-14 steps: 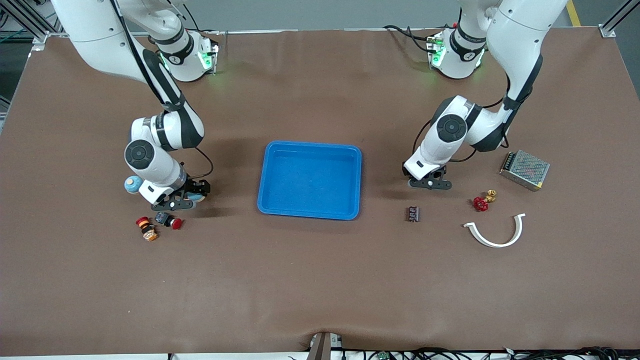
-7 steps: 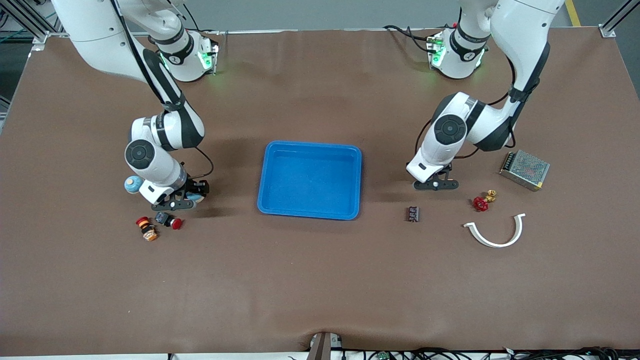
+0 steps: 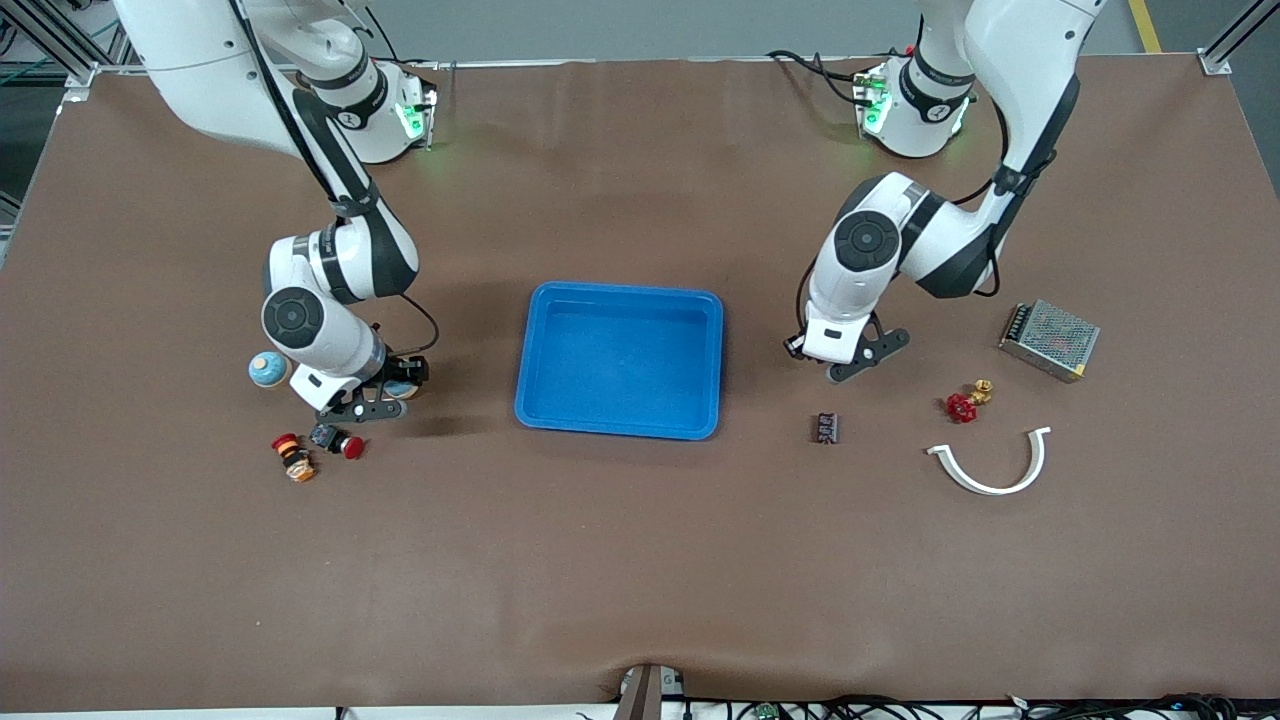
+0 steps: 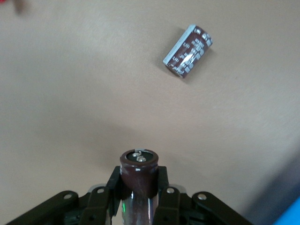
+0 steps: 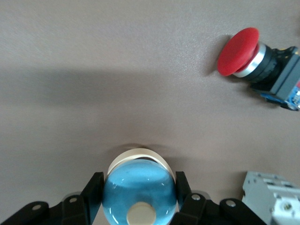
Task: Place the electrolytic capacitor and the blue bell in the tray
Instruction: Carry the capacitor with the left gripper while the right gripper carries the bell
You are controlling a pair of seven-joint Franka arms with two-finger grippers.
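Glossy round blue bell [image 5: 139, 192], claw-clamped

I see two glossy white arms with black joint bands, round dark caps, thin black cables, green lights glowing at both bases, and black screw-studded finger mounts.

The tray [image 3: 620, 360] sits mid-table; a second capacitor [image 3: 825, 428], valve [image 3: 962, 405] and curved clip [image 3: 990, 462] lie toward the left arm's end.
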